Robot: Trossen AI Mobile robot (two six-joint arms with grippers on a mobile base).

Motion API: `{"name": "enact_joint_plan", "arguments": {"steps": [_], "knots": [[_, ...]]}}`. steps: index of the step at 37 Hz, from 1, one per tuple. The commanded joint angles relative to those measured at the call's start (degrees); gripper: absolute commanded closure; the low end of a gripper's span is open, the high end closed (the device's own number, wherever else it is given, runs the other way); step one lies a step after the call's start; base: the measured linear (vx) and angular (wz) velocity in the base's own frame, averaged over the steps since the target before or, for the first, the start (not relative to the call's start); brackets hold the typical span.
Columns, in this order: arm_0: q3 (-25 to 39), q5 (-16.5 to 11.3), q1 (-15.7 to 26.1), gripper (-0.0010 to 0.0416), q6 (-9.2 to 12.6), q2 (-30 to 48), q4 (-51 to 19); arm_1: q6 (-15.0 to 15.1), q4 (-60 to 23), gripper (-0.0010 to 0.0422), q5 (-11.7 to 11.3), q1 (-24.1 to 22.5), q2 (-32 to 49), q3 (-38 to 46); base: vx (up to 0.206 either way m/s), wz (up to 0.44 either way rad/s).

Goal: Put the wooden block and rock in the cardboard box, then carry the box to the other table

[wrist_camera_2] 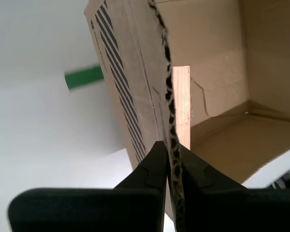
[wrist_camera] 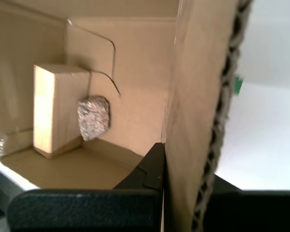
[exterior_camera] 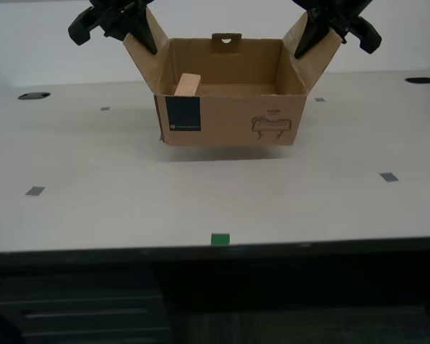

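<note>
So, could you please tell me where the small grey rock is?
The rough grey rock sits inside the brown cardboard box, against the pale wooden block; the exterior view hides it.

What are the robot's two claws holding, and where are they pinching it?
Both hold the cardboard box by its side flaps: my second end effector clamps the flap nearest the wooden block, my first end effector the opposite flap.

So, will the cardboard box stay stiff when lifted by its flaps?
The cardboard box probably flexes: my first hand and my second hand pinch only its thin corrugated flaps. The wooden block stands on end inside, so it may topple.
</note>
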Motion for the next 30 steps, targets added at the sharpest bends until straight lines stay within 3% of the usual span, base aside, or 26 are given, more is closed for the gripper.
{"name": "enact_joint_plan", "arguments": {"steps": [1,6,11,15,30], "knots": [[2.08,-0.15,0.02,0.0406,0.20,-0.07,-0.76,0.00,0.15,0.0413,0.55,-0.09,-0.09,0.17,-0.294,-0.007],[4.52,-0.13,-0.13,0.0406,1.66,-0.07,-1.84,-0.35,0.31,0.0413,0.57,-0.09,-0.13,0.22,-0.252,0.002],[6.49,-0.13,-0.26,0.0406,1.60,-0.09,-6.75,-0.11,-1.79,0.0413,0.55,-0.24,-0.61,0.00,-0.147,0.007],[6.78,-0.15,0.13,0.0406,0.07,-0.44,-11.41,-0.07,-4.28,0.0413,0.26,-0.68,-1.86,-0.04,-0.081,-0.005],[3.39,-0.17,0.17,0.0406,-1.79,-0.46,-10.05,-1.55,-3.19,0.0413,-0.11,-1.25,-4.55,-0.17,-0.099,-0.001]]}}
